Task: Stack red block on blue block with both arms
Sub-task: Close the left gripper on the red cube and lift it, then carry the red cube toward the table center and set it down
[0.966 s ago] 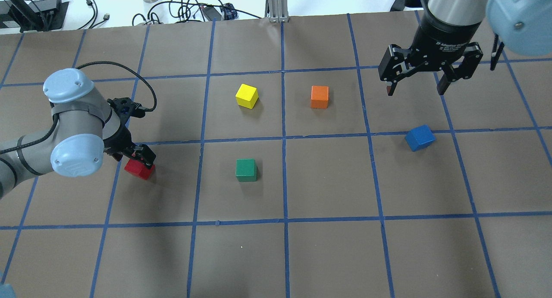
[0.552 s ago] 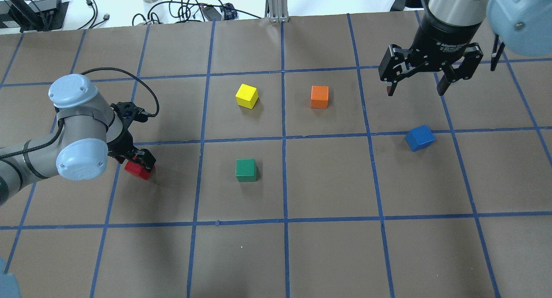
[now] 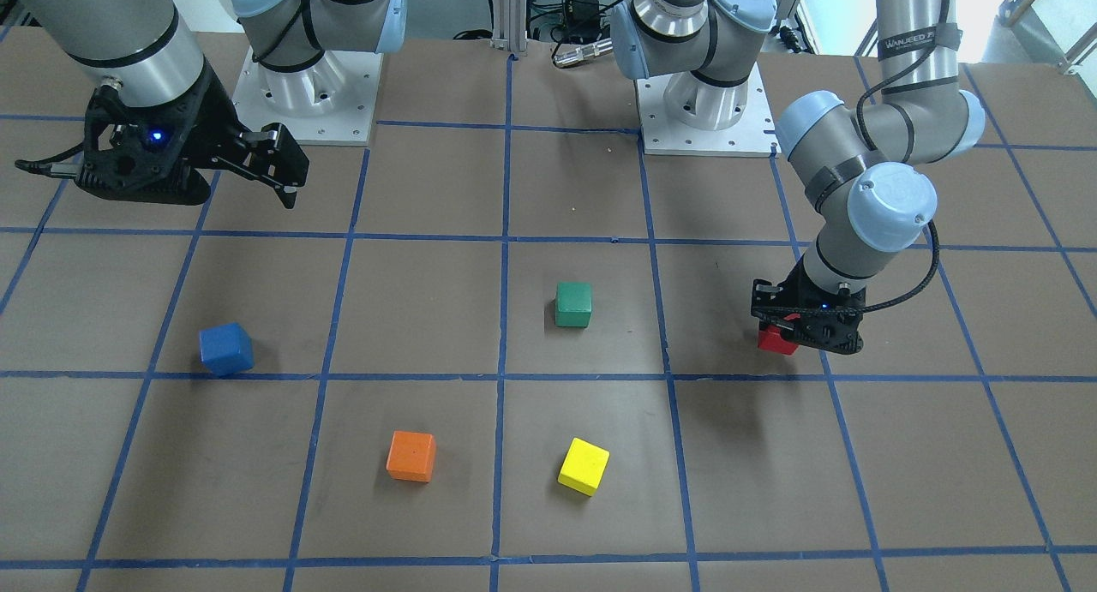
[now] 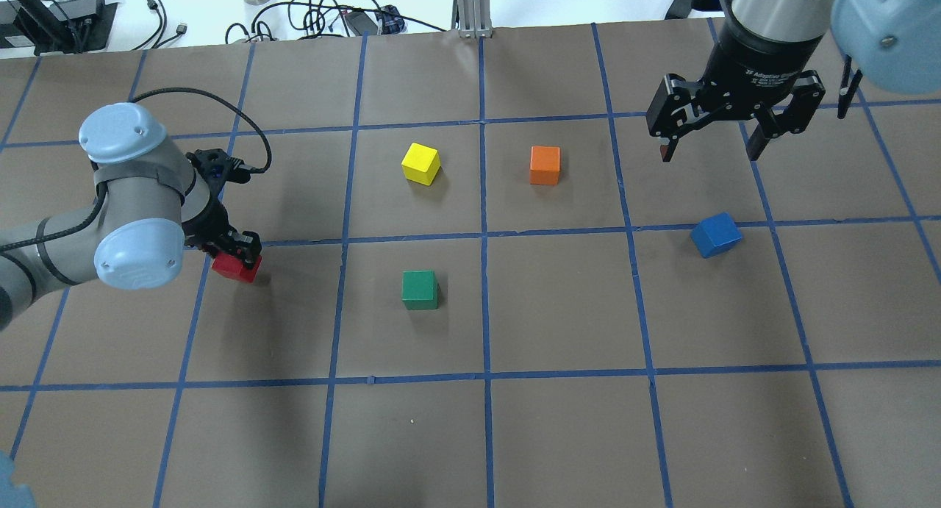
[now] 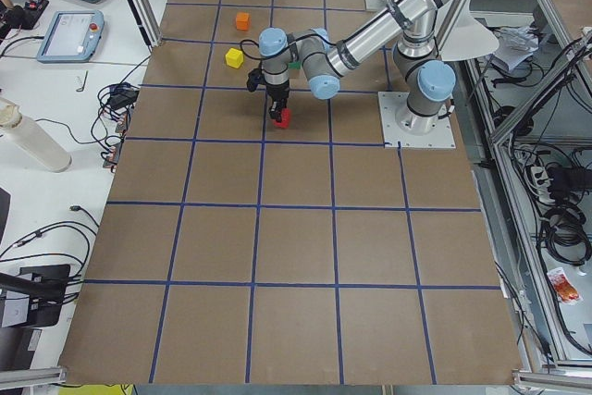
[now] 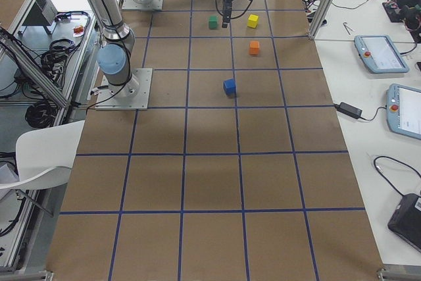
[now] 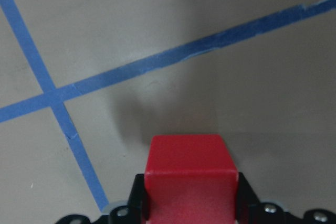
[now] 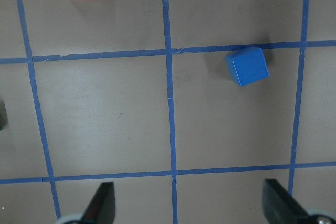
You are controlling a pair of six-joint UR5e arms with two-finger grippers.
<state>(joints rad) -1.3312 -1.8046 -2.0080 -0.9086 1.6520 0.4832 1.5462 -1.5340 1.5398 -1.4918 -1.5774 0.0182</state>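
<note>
My left gripper (image 4: pixel 234 252) is shut on the red block (image 4: pixel 237 267); the block also shows in the front view (image 3: pixel 776 340) and fills the left wrist view (image 7: pixel 190 174) between the fingers. The blue block (image 4: pixel 715 234) sits alone on the right half of the table, also seen in the front view (image 3: pixel 226 349) and in the right wrist view (image 8: pixel 247 65). My right gripper (image 4: pixel 711 151) hangs open and empty, high above the table, behind the blue block.
A yellow cube (image 4: pixel 420 163), an orange cube (image 4: pixel 545 165) and a green cube (image 4: pixel 420 290) stand in the middle squares between the two arms. Blue tape lines grid the brown table. Cables lie beyond the far edge.
My left gripper has closed on the red block, shifting slightly away from the near edge. The right arm and the blue block have not moved.
</note>
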